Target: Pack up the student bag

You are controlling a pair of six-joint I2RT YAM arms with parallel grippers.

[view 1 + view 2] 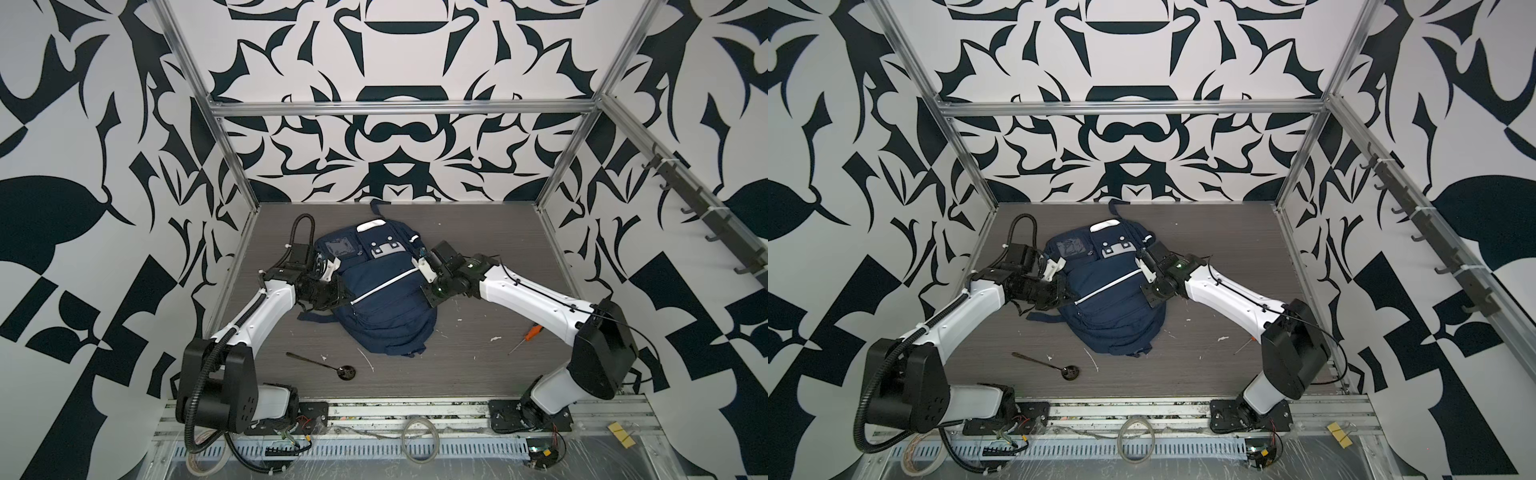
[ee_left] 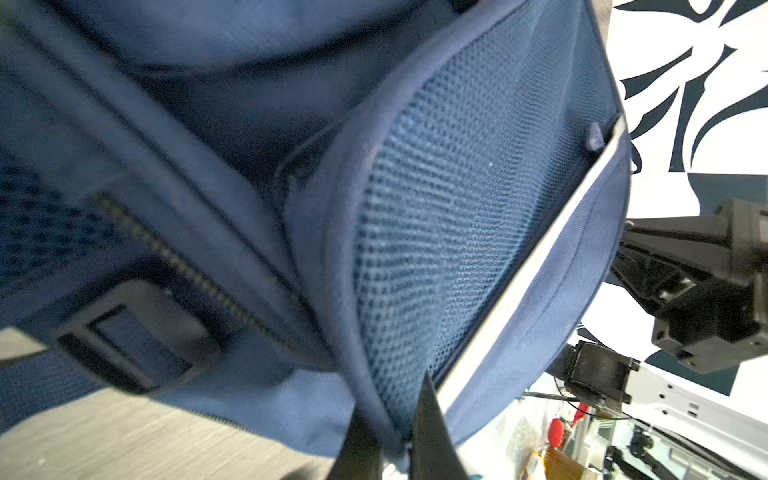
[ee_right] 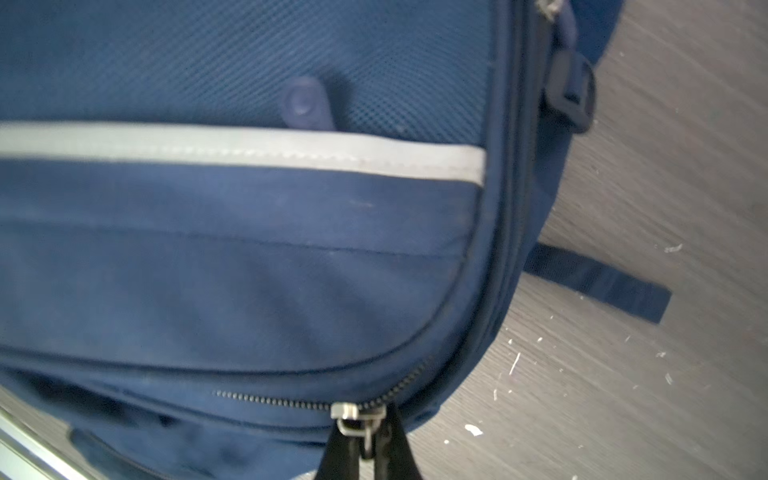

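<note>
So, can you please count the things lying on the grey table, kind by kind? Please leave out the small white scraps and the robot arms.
Navy-blue fabric backpack: 1
Dark metal spoon: 1
Orange-handled screwdriver: 1
Total: 3

Black-and-white patterned walls point(image 1: 104, 124), grey tabletop point(image 1: 478, 365)

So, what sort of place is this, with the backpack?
Probably a robotics lab test cell: a silver aluminium-profile frame encloses a grey wood-grain tabletop, and two white-and-black robot arms bolted to its front rail reach a navy-blue fabric backpack.
</note>
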